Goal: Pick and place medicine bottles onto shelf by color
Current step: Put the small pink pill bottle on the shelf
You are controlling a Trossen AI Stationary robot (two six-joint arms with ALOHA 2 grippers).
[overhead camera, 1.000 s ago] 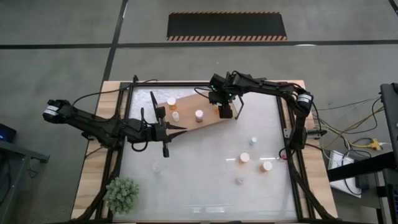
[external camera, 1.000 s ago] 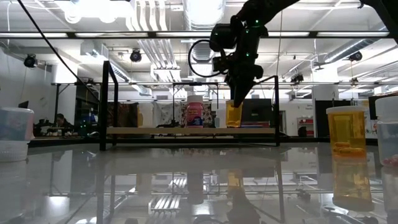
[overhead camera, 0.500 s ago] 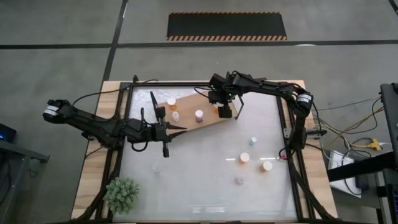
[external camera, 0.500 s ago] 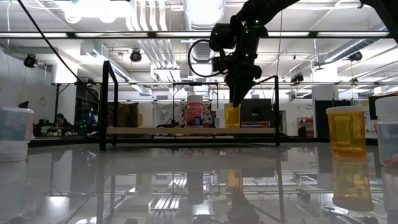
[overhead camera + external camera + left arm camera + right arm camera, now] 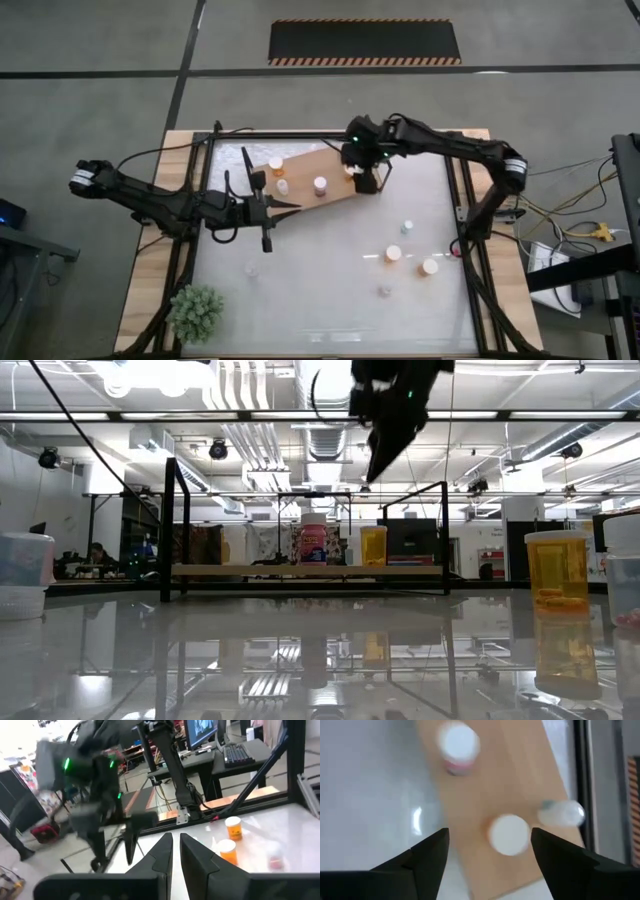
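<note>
The shelf [image 5: 310, 182], a light wooden board with black wire ends, lies aslant at the table's far middle. A purplish bottle [image 5: 313, 545] and an orange bottle [image 5: 374, 546] stand upright on it, and farther left an orange one [image 5: 275, 163] and a whitish one [image 5: 283, 186]. My right gripper [image 5: 385, 455] hangs open above the orange bottle's white cap [image 5: 508, 835], clear of it. My left gripper [image 5: 285, 205] is shut and holds nothing, level, at the shelf's near edge.
Several loose bottles stand on the table's right half, among them orange ones [image 5: 393, 253] [image 5: 430, 266] and small pale ones [image 5: 407, 227] [image 5: 385, 290]. One clear bottle [image 5: 251, 268] stands near left. A green plant [image 5: 196, 312] sits at the near left corner.
My right gripper has risen from around the orange bottle's top to well above it, drawing a little toward the table's right. The orange bottle stays upright on the shelf.
</note>
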